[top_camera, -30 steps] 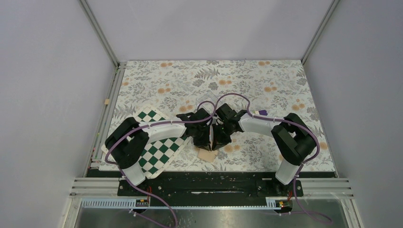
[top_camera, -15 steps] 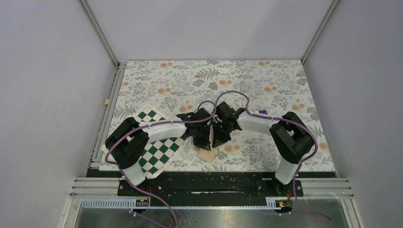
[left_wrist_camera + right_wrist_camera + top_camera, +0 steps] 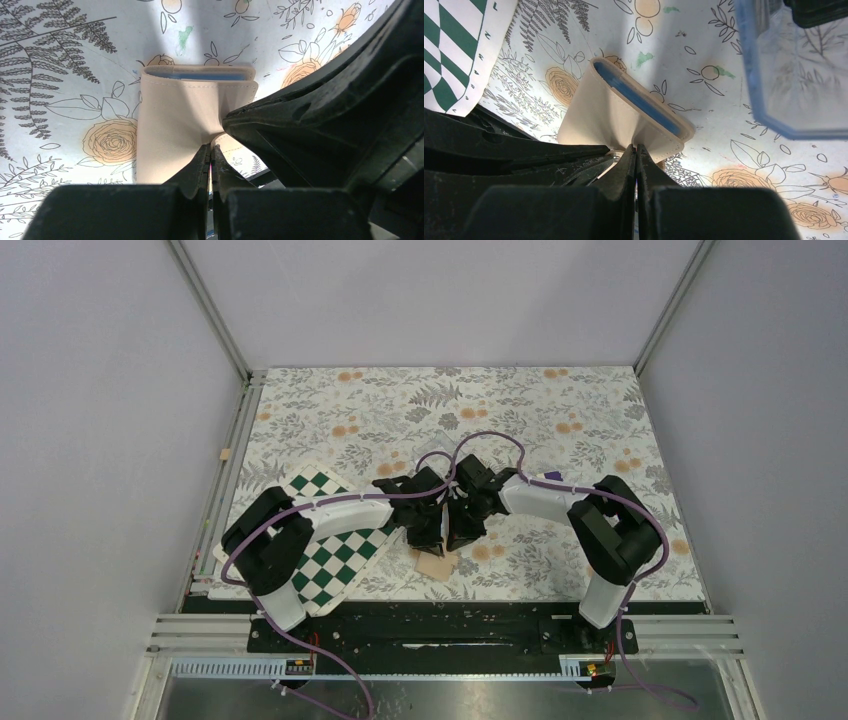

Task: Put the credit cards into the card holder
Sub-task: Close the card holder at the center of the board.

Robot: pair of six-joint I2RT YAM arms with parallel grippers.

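Surface (image 3: 560, 410) has a floral cover. Both arms reach in to the same spot, mid-width and close to the near edge.

Wallet (image 3: 175, 115): tan, lying on the surface near the middle of the near edge, just right of the chequered board (image 3: 335, 550). The far edge gapes a little and shows blue lining. The top cover is drawn up into a pucker at its near right part.

Left end effector (image 3: 210, 152): fingers pressed together with no gap. The tips sit in the pucker with tan leather on both sides, so it is pinching a fold of the wallet cover.

Right end effector (image 3: 636, 150): fingers also pressed together. The cover tapers up into its tips, so it pinches the wallet at almost the same place. The two sets of tips are just beside each other, the left one crowding in from the right wrist view's lower left.

Clear box (image 3: 796, 75): blue-tinged rim, resting on the surface straight beyond the wallet, near mid-width, apart from it.

Board: green and white, at the near left corner. The left arm crosses over it.
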